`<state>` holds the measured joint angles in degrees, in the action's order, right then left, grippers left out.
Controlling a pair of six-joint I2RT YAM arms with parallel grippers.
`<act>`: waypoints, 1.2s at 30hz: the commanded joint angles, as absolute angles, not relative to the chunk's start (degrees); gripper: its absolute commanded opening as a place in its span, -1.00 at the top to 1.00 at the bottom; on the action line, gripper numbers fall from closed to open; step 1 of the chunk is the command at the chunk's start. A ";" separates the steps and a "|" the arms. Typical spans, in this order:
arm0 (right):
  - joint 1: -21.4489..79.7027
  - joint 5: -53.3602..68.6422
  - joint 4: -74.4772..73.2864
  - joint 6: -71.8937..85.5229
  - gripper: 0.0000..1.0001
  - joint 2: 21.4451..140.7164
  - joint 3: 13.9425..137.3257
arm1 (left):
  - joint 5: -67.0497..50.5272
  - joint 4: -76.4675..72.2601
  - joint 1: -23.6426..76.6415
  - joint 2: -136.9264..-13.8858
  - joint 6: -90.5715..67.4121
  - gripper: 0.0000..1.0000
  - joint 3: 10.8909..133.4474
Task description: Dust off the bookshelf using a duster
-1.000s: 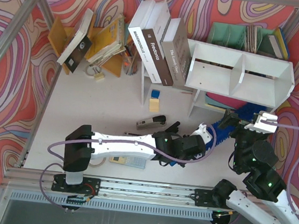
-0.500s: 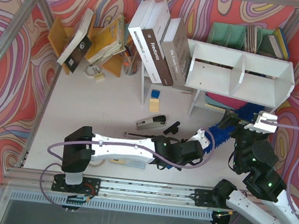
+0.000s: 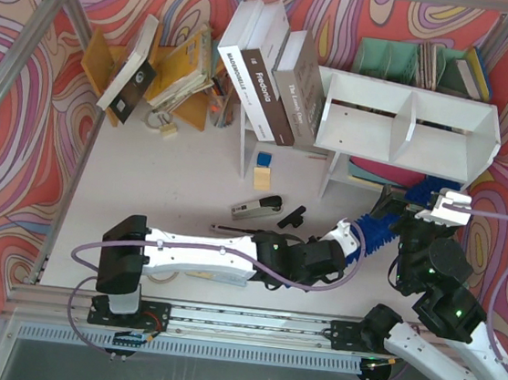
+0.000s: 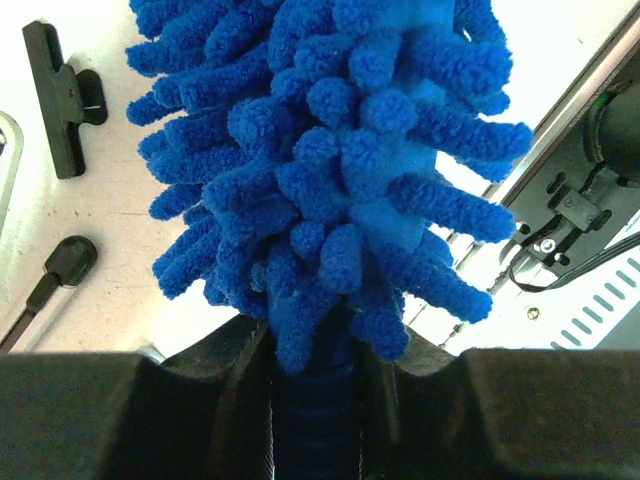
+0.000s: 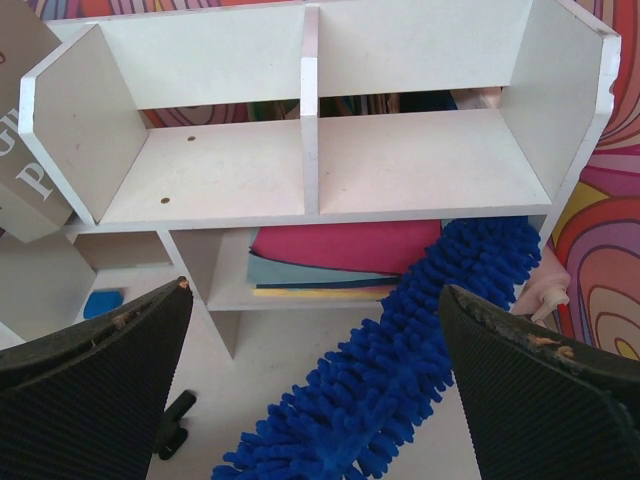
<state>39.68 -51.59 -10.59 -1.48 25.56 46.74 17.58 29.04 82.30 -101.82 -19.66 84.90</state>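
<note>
The blue fluffy duster (image 3: 380, 226) is held slanted above the table, its head reaching to the lower tier of the white bookshelf (image 3: 408, 125). My left gripper (image 3: 350, 235) is shut on the duster's handle end; in the left wrist view the handle (image 4: 315, 400) sits between the dark fingers, with the chenille head (image 4: 330, 150) filling the frame. My right gripper (image 3: 417, 209) is open and empty above the duster's head (image 5: 420, 350), facing the bookshelf (image 5: 400, 165). Its pads (image 5: 100, 370) stand wide apart.
Large books (image 3: 267, 72) lean against the shelf's left end. An orange book rack (image 3: 181, 63) stands at the back left and a teal organiser (image 3: 406, 61) behind the shelf. Pink folders (image 5: 345, 245) lie on the lower tier. A stapler (image 3: 257, 207) and black clip (image 3: 292, 217) lie nearby.
The left arm's elbow has drawn back and left a little, uncovering the black clip. Its grip on the duster is unchanged. The right arm has not moved.
</note>
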 commanded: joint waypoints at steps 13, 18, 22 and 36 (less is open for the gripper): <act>39.51 -51.74 -9.76 -1.32 -0.97 25.49 46.47 | 21.41 28.82 82.44 -101.60 -19.89 1.00 82.88; 39.54 -51.77 -9.76 -1.31 -0.98 25.19 46.42 | 22.57 26.02 81.66 -97.05 -19.92 1.00 81.14; 39.55 -51.72 -9.73 -1.32 -0.97 25.37 46.44 | 24.06 25.00 80.79 -95.48 -20.22 1.00 80.33; 39.55 -51.59 -9.76 -1.30 -0.97 24.87 46.41 | 35.06 20.97 78.54 -86.97 -30.68 1.00 69.19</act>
